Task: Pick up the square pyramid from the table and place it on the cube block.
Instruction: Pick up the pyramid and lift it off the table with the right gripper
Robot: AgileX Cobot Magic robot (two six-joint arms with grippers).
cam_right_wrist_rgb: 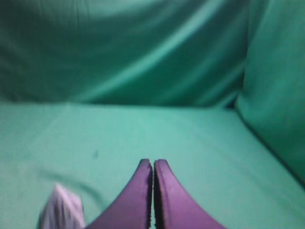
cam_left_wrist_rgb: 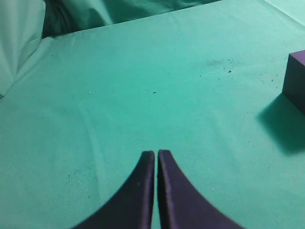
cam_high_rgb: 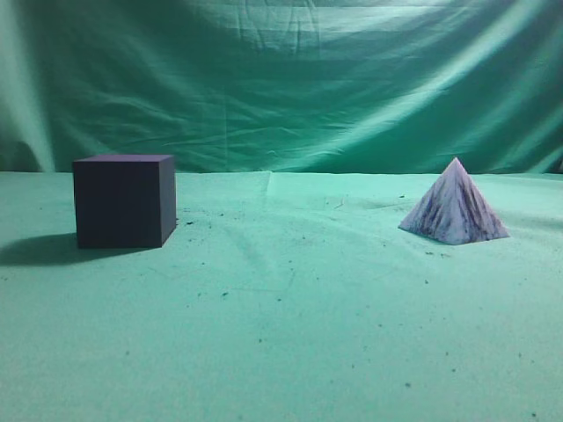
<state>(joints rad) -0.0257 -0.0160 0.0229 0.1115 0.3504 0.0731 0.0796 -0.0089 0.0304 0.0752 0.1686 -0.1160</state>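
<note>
The green worktop (cam_high_rgb: 281,334) carries the cube (cam_high_rgb: 123,200) at left and the pyramid (cam_high_rgb: 454,205) well apart at right, untouched. Both claws, left (cam_left_wrist_rgb: 156,153) and right (cam_right_wrist_rgb: 153,162), are closed and empty. Nothing is started; next the right claw should open over the pyramid.

Dim, green-tinted light from the right — cube block (cam_high_rgb: 123,200) shadows leftward; right wrist view blurred.

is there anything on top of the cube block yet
No. The cube block has a bare top as far as the exterior view's low angle shows; the square pyramid sits apart on the table. The back part of its top surface is hardly visible.
</note>
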